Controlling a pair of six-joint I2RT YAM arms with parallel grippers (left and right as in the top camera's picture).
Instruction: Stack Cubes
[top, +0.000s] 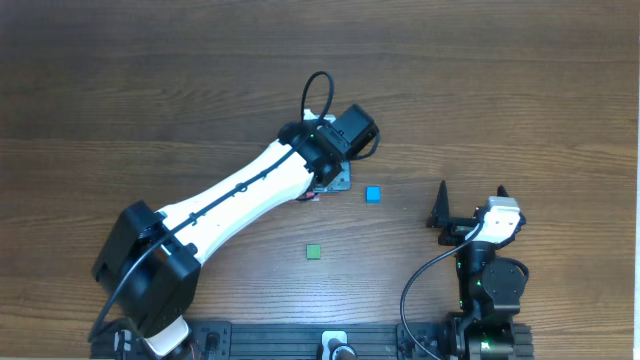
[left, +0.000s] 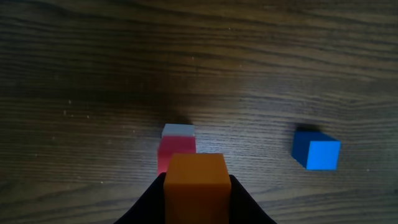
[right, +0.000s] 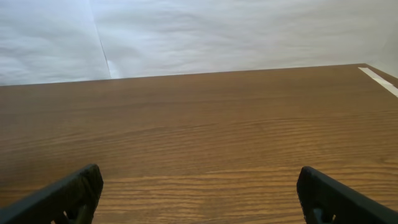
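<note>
The right gripper sits closest to the arm bases, raised at the table's right side. Its two fingers are spread wide with nothing between them. A green cube lies on the wood near the middle, on its own, at about 8 o'clock from that gripper. Farther out, a blue cube rests between 1 and 2 o'clock from the green one and at 9 o'clock from the right gripper. A red cube lies at 9 o'clock from the blue one and at 12 o'clock from the green one, mostly tucked under the left arm in the top view. The left gripper is above it, pinching an orange cube between its fingers. In the left wrist view, the orange cube covers the near edge of the red cube. The two do not touch.
</note>
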